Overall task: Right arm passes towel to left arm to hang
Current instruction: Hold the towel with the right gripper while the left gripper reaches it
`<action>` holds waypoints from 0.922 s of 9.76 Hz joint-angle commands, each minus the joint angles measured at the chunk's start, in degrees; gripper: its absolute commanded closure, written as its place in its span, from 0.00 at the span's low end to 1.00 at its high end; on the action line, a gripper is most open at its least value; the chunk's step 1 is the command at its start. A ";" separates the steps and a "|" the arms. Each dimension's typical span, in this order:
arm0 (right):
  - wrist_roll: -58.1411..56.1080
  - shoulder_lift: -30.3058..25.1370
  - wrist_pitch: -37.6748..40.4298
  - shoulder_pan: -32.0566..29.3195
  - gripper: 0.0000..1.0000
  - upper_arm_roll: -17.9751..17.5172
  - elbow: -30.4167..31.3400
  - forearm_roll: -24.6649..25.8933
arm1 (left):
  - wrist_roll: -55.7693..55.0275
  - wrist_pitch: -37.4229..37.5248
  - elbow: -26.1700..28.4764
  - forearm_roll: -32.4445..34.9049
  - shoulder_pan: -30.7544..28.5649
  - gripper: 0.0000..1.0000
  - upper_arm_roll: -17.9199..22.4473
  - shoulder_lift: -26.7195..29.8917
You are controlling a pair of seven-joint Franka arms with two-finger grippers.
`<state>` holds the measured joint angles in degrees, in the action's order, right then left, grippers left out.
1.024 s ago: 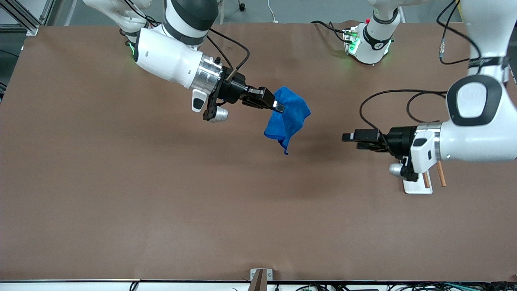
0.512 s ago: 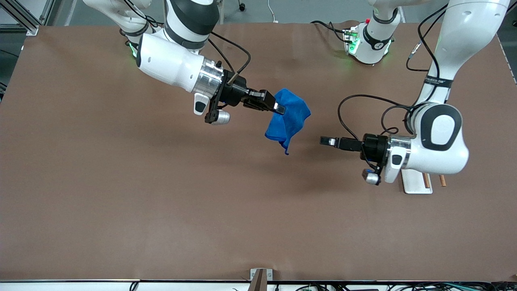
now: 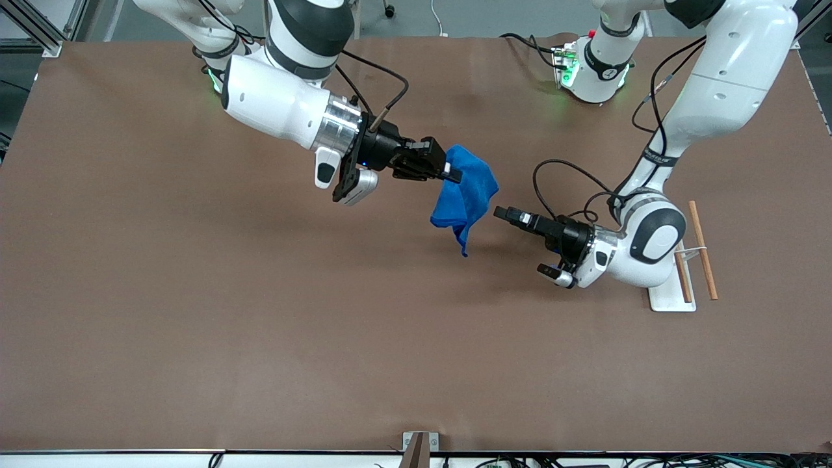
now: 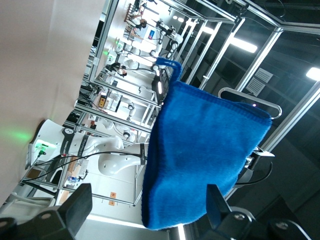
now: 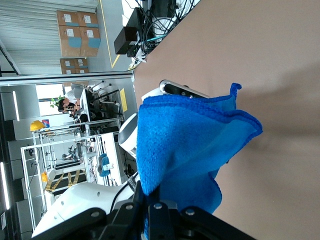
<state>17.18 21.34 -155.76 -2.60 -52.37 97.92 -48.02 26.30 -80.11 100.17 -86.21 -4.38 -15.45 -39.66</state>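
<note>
Handoff coming up – bright blue microfibre towel [image 3: 465, 195] dangles from the clenched right gripper [image 3: 450, 171].
Left gripper [image 3: 506, 213], fingers spread just beside it – could snag only a loose fold and drop it.

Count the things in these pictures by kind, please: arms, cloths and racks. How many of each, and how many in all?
Robot arms: 2, the right arm's gripper shut on the towel, the left arm's gripper open just beside it.
Towels: 1, blue, held above the table.
Hanging racks: 1, with wooden rods, at the left arm's end.
Total: 4.
</note>
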 commanded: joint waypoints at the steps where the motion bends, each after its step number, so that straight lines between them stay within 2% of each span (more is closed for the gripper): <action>1: -1.54 0.45 -0.95 -0.83 1.00 -1.77 -0.63 -1.20 | 4.52 -0.57 0.29 -3.95 0.68 0.00 -1.60 -1.21; 5: -1.45 0.45 -1.65 -0.74 1.00 -1.86 -0.54 -1.29 | 6.12 0.04 -0.07 -5.28 0.60 0.08 -2.22 -1.39; 9: -1.45 0.45 -2.09 -0.65 1.00 -1.86 -0.63 -2.43 | 6.48 0.04 -0.15 -5.98 -0.28 0.33 -3.54 -1.04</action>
<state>17.15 21.35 -157.29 -2.60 -53.03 97.85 -48.62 31.04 -79.72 99.60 -91.54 -4.07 -18.67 -39.63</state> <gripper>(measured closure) 0.956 0.242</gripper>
